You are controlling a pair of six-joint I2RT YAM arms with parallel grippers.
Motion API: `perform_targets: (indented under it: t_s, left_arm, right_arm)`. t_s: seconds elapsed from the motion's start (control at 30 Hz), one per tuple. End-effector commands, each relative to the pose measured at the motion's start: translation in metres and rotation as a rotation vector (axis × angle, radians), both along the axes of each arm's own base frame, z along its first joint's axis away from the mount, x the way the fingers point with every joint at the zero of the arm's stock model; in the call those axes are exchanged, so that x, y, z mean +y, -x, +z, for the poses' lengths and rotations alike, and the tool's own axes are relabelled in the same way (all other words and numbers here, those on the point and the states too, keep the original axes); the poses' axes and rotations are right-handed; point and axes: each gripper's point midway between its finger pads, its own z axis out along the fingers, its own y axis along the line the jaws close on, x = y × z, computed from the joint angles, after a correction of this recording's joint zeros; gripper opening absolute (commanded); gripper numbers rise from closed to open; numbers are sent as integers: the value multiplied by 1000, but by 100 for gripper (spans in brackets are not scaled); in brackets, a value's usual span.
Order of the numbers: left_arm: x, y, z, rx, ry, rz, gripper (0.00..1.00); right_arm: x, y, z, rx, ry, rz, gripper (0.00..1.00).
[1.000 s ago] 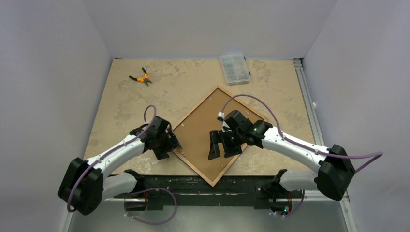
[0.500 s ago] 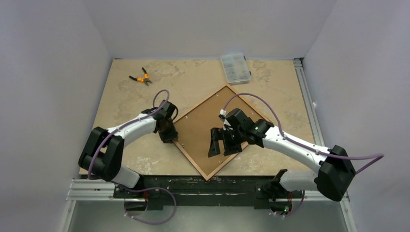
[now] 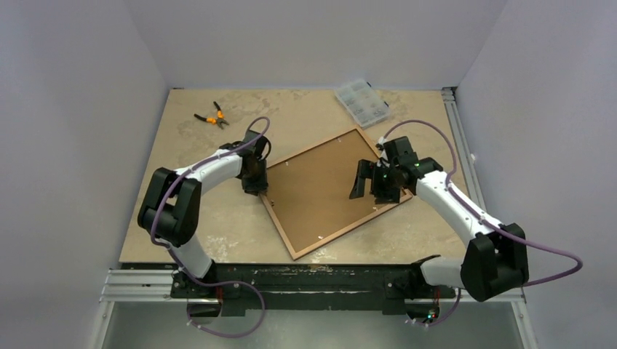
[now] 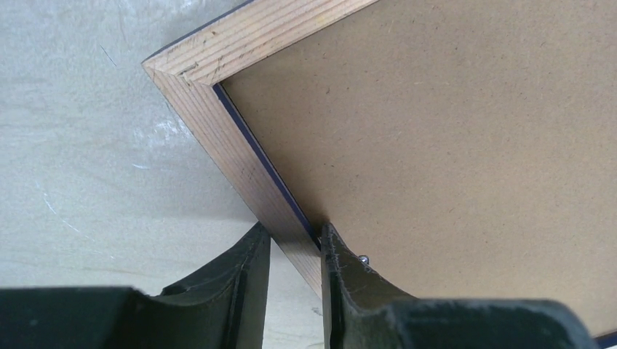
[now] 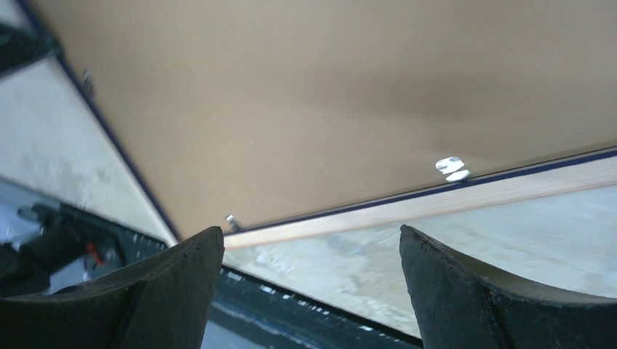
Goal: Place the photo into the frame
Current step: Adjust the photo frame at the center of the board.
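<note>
The frame (image 3: 342,231) lies back side up on the table, its light wood rails around a brown backing board (image 3: 313,196). My left gripper (image 3: 255,187) is at the frame's left corner. In the left wrist view the left gripper (image 4: 295,236) is shut on the frame's wooden rail (image 4: 218,131), one finger outside and one on the board (image 4: 451,145). My right gripper (image 3: 369,190) hovers open over the frame's right part. The right wrist view shows the right gripper (image 5: 311,236) with nothing between its fingers, above the near rail (image 5: 466,195). The photo is out of view.
Orange-handled pliers (image 3: 211,116) lie at the far left of the table. A clear compartment box (image 3: 361,102) sits just beyond the frame's far corner. A metal rail (image 3: 460,145) runs along the table's right edge, and white walls enclose three sides.
My left gripper reached the frame's left corner and shut on the rail. The frame turned clockwise and shifted away. My right gripper moved right and farther back. The clear box turned.
</note>
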Motion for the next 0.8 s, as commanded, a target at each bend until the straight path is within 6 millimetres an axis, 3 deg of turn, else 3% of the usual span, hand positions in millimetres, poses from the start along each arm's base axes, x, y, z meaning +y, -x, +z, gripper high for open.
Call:
perform_targets:
  t_s: [0.0, 0.13, 0.23, 0.33, 0.57, 0.67, 0.77]
  left_arm:
    - [0, -16, 25, -121, -3, -155, 7]
    - [-4, -1, 31, -109, 94, -105, 57]
    - [-12, 16, 32, -111, 195, -35, 78]
    - [-19, 33, 38, -130, 297, 35, 84]
    - [-38, 76, 33, -104, 581, 233, 86]
    - [-42, 86, 29, -113, 682, 297, 86]
    - [-43, 90, 24, -118, 720, 326, 86]
  right_arm:
    - [-59, -35, 10, -84, 166, -124, 90]
    - [-99, -58, 8, -106, 213, -273, 93]
    - [-118, -75, 4, -111, 226, -349, 95]
    - [-132, -94, -3, -110, 235, -401, 96]
    - [-151, -149, -26, -55, 206, -434, 97]
    - [-149, -164, -43, -7, 187, -396, 97]
    - [-129, -164, -60, 46, 79, -345, 96]
